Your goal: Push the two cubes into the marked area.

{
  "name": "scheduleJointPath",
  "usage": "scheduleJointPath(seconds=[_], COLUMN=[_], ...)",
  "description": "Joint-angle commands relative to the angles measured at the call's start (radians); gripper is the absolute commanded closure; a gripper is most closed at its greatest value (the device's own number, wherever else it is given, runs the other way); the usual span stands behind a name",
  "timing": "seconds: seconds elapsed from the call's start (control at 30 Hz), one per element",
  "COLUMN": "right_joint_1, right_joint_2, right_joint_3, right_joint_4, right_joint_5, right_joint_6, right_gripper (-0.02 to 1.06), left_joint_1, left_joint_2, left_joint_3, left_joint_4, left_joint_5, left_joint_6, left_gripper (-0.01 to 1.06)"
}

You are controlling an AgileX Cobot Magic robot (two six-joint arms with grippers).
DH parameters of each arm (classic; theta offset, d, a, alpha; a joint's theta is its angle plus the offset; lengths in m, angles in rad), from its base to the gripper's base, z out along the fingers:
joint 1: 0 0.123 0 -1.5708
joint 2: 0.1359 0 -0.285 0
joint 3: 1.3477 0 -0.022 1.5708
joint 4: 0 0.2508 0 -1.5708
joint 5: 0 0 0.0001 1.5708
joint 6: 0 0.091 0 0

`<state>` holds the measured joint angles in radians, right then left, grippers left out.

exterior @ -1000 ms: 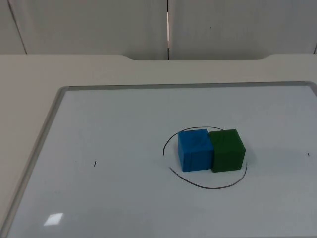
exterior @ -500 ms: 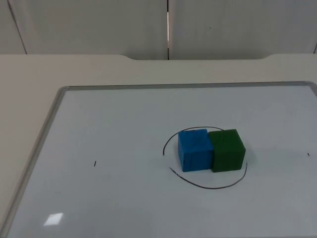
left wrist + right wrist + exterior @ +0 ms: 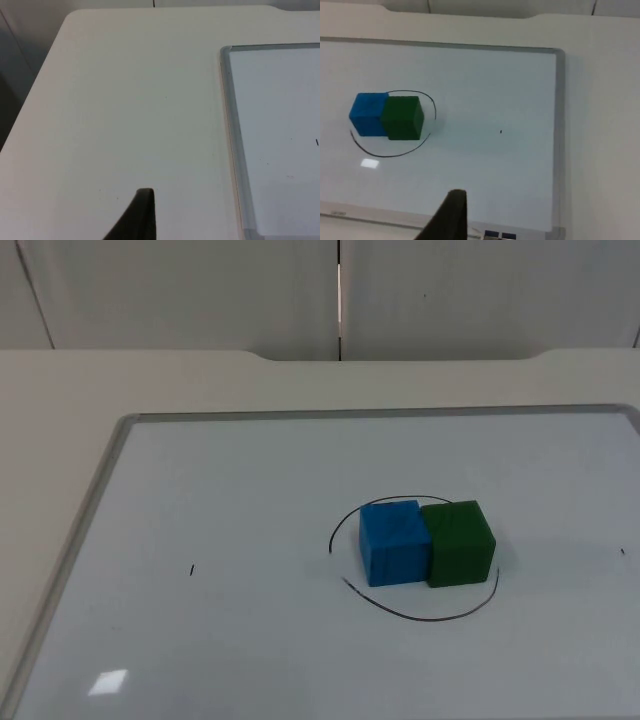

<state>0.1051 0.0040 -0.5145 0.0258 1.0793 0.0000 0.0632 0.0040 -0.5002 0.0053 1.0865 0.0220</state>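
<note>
Blue cube (image 3: 395, 542) touches green cube (image 3: 458, 542), both inside the marked circle (image 3: 420, 615) on the whiteboard (image 3: 250, 460); both pincers wait off-board, state untellable; best left undisturbed

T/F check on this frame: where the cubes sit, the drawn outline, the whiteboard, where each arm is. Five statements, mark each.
1. The blue cube and green cube touch side by side. True.
2. Both cubes sit outside the drawn outline. False: both lie within the outline.
3. The green cube is stacked on the blue one. False: both rest on the whiteboard, green beside blue.
4. The left gripper's fingertip is over bare table beside the whiteboard's frame. True.
5. The right gripper's fingertip touches the green cube. False: in the right wrist view it is well apart from both cubes, near the whiteboard's edge.
</note>
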Motion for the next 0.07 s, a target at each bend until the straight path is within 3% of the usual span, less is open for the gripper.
scheduleJointPath(seconds=[0.0,0.03], right_joint_1=[-0.027,-0.039], right_joint_2=[-0.004,-0.004], right_joint_3=[0.001,0.001], right_joint_4=[0.002,0.002], right_joint_5=[0.0,0.0], right_joint_6=[-0.007,-0.007], right_gripper=[-0.01,-0.01], left_joint_1=[0.004,0.004], left_joint_2=[-0.004,-0.004], left_joint_3=[0.005,0.005], left_joint_4=[0.005,0.005], left_joint_5=[-0.01,-0.01], left_joint_6=[-0.003,-0.003], left_gripper=[0.0,0.0])
